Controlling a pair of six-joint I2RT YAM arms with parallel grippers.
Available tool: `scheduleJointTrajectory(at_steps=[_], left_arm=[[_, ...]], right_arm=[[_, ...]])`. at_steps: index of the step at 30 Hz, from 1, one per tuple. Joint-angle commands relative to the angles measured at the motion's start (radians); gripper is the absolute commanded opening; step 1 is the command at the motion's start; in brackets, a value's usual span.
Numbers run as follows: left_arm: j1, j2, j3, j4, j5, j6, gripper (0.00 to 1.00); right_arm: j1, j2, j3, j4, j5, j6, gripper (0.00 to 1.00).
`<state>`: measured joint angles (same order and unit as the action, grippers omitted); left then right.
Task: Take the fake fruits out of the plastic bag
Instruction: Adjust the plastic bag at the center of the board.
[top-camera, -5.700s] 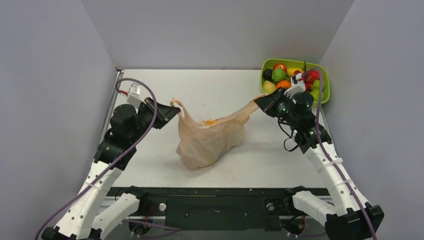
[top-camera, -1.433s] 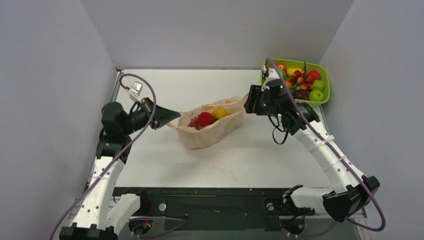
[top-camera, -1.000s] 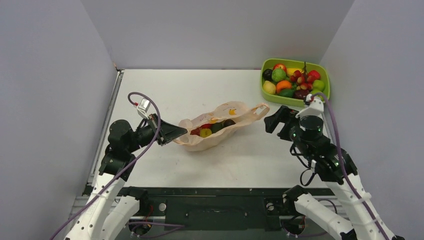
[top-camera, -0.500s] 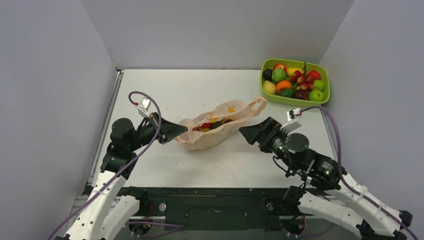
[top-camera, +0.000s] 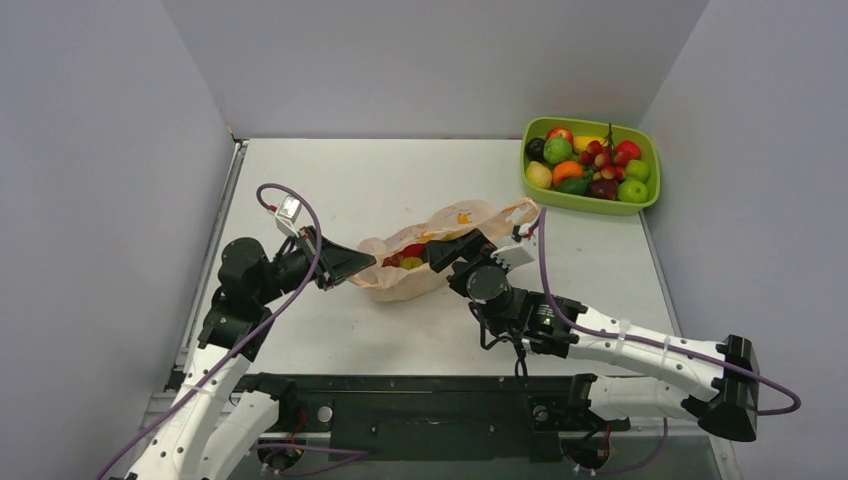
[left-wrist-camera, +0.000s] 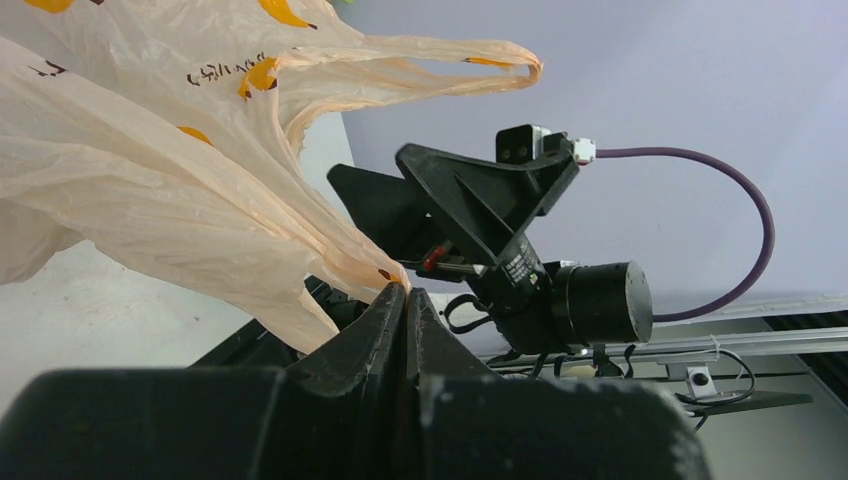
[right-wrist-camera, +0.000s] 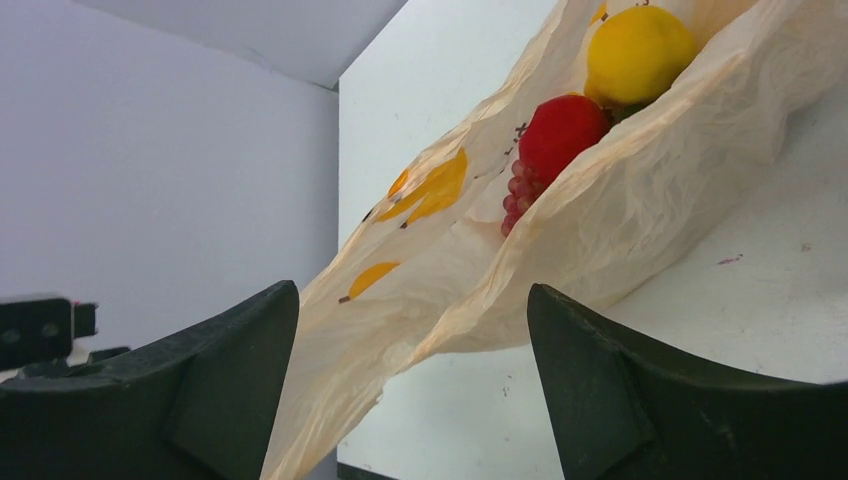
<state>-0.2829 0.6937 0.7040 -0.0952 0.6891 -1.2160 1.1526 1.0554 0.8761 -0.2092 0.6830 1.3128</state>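
The peach plastic bag (top-camera: 452, 218) lies slumped mid-table with its mouth facing up. My left gripper (top-camera: 347, 264) is shut on the bag's left edge; the left wrist view shows the film (left-wrist-camera: 150, 180) pinched at the closed tips (left-wrist-camera: 408, 292). Fake fruits sit inside the bag: a yellow one (right-wrist-camera: 640, 55), a red one (right-wrist-camera: 562, 135) and a pink grape bunch (right-wrist-camera: 518, 200). My right gripper (top-camera: 452, 248) stands open at the bag's near right side. In the right wrist view the gripper (right-wrist-camera: 410, 290) has a fold of bag between its spread fingers, nothing gripped.
A lime-green tray (top-camera: 580, 203) heaped with more toy fruits stands at the back right corner. The bag's free loop handle (top-camera: 520, 212) points toward it. Grey walls close in the table on three sides.
My right arm has swung left and back from the table's right side up to the bag's near side, jaws now open. The left gripper has shifted a little and the bag has slumped.
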Motion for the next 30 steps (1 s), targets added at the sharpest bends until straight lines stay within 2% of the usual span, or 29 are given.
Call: scheduleJointTrajectory(at_steps=[1, 9, 17, 18, 19, 20, 21, 22, 24, 30], left_arm=[[-0.006, -0.016, 0.047, 0.001, 0.007, 0.021, 0.0], [-0.006, -0.018, 0.05, -0.005, 0.011, 0.024, 0.0], [-0.006, -0.024, 0.065, -0.032, 0.01, 0.041, 0.0], [-0.006, -0.023, 0.069, -0.045, 0.007, 0.047, 0.0], [-0.006, -0.023, 0.073, -0.057, 0.003, 0.063, 0.0], [-0.006, -0.024, 0.082, -0.092, -0.006, 0.075, 0.0], [-0.006, -0.025, 0.086, -0.127, -0.016, 0.099, 0.0], [-0.006, -0.03, 0.092, -0.142, -0.021, 0.109, 0.0], [-0.006, -0.036, 0.093, -0.18, -0.029, 0.139, 0.0], [-0.006, -0.067, 0.084, -0.318, -0.056, 0.263, 0.0]], right_arm=[[-0.041, 0.061, -0.006, 0.109, 0.048, 0.064, 0.79], [-0.063, 0.14, -0.024, 0.125, 0.029, 0.078, 0.71], [-0.098, 0.196, -0.087, 0.158, -0.005, 0.062, 0.5], [-0.094, 0.194, -0.101, 0.167, -0.005, 0.049, 0.42], [-0.091, 0.184, -0.136, 0.181, 0.0, 0.043, 0.38], [-0.086, 0.179, -0.154, 0.187, 0.002, 0.034, 0.27], [-0.085, 0.165, -0.195, 0.197, 0.001, 0.031, 0.23], [-0.084, 0.16, -0.219, 0.198, 0.0, 0.027, 0.12], [-0.089, 0.141, -0.291, 0.243, -0.007, 0.011, 0.0], [-0.077, 0.061, -0.477, 0.359, -0.056, -0.05, 0.0]])
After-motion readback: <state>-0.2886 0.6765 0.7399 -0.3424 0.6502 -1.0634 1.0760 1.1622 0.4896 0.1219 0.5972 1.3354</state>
